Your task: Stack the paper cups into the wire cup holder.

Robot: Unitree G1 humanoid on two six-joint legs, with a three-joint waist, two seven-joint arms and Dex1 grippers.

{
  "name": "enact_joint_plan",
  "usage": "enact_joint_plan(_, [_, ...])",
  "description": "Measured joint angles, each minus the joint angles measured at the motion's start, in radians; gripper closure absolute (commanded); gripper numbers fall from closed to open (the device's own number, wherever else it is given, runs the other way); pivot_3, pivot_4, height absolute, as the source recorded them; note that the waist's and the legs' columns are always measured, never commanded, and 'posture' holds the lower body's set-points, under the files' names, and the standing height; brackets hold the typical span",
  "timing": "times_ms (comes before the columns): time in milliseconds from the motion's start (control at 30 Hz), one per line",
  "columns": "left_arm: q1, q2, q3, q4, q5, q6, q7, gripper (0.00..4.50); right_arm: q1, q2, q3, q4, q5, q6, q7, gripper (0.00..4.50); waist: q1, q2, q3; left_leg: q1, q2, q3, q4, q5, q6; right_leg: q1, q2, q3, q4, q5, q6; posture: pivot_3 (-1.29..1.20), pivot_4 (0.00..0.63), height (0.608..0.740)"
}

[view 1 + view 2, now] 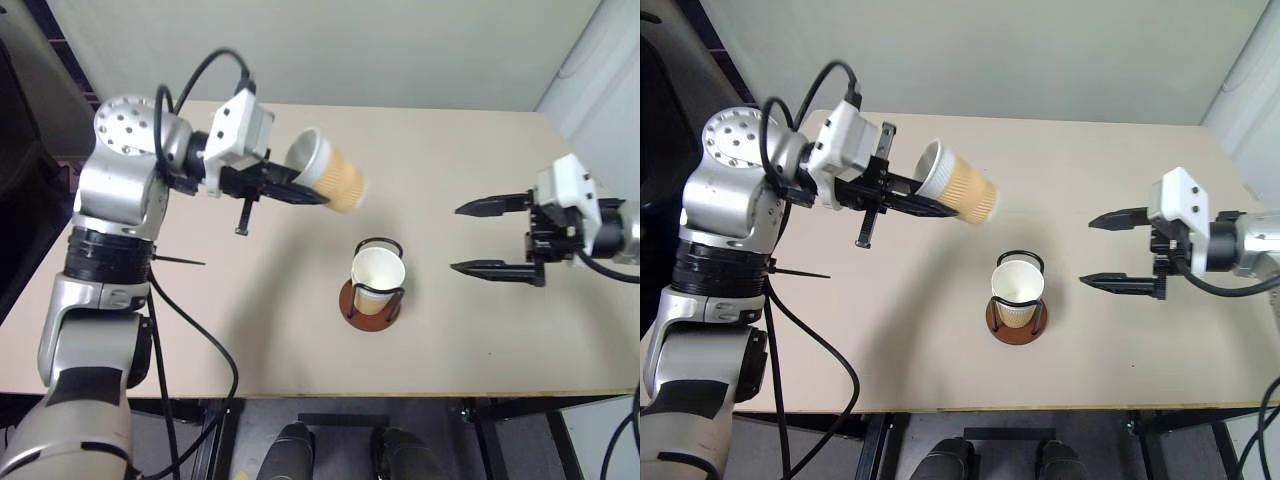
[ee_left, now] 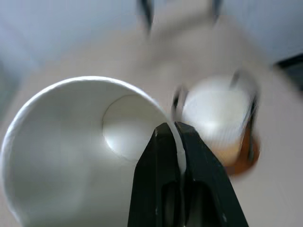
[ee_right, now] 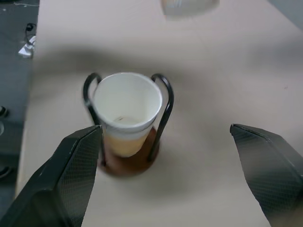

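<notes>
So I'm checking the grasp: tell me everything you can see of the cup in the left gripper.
The paper cup is white at rim and inside, pale yellow-orange outside. It is lifted off the table, tipped on its side, mouth toward the left gripper, whose fingers pinch its rim wall, one inside, one outside. Nothing else touches it.

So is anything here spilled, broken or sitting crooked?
Nothing spilled or broken. The one odd-looking thing is the paper cup pinched by its rim in the left gripper: it lies almost on its side in the air. The cup in the wire cup holder stands upright.
</notes>
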Motion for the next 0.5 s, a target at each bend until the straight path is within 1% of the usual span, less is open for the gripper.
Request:
enact_joint_plan(100, [-0.002, 0.010, -0.049, -0.082, -0.066, 0.015, -0.002, 4.45, 0.023, -0.045, -0.053, 0.020, -0.003, -0.014, 0.000, 0.00, -0.001, 0.000, 0.000, 0.006, 0.001, 0.003, 0.000, -0.002, 0.004, 0.004, 0.000, 0.002, 0.001, 0.001, 0.001, 0.00, 0.150, 0.740])
enact_joint_plan(133, [-0.003, 0.023, -0.090, -0.092, -0.067, 0.005, -0.002, 4.45, 0.038, -0.056, -0.068, 0.021, -0.004, -0.019, -0.001, 0.00, -0.002, 0.000, 0.000, 0.009, 0.001, 0.004, 0.000, -0.007, 0.014, 0.006, 0.000, 0.003, 0.001, 0.001, 0.001, 0.00, 0.150, 0.740])
enact_joint_plan(167, [-0.002, 0.025, -0.110, -0.091, -0.064, 0.000, -0.002, 4.45, 0.044, -0.057, -0.070, 0.021, -0.004, -0.019, -0.001, 0.00, -0.003, 0.000, 0.000, 0.011, 0.002, 0.004, 0.000, -0.007, 0.014, 0.008, -0.001, 0.003, 0.002, 0.001, 0.001, 0.00, 0.150, 0.740])
enact_joint_plan(300, [-0.002, 0.019, -0.215, -0.051, 0.018, -0.094, -0.003, 4.45, 0.086, -0.057, -0.088, 0.003, -0.001, -0.018, -0.017, 0.00, -0.007, 0.001, 0.001, 0.016, 0.002, 0.006, 0.001, -0.006, 0.016, 0.012, -0.001, 0.005, 0.001, 0.001, 0.001, 0.00, 0.150, 0.740])
enact_joint_plan(500, [-0.002, -0.021, -0.268, -0.004, 0.092, -0.166, -0.003, 4.45, 0.118, -0.062, -0.108, -0.030, 0.003, -0.011, -0.046, 0.00, -0.012, 0.002, 0.001, 0.015, 0.001, 0.007, 0.001, -0.006, 0.018, 0.012, -0.001, 0.006, 0.001, 0.002, 0.002, 0.00, 0.150, 0.740])
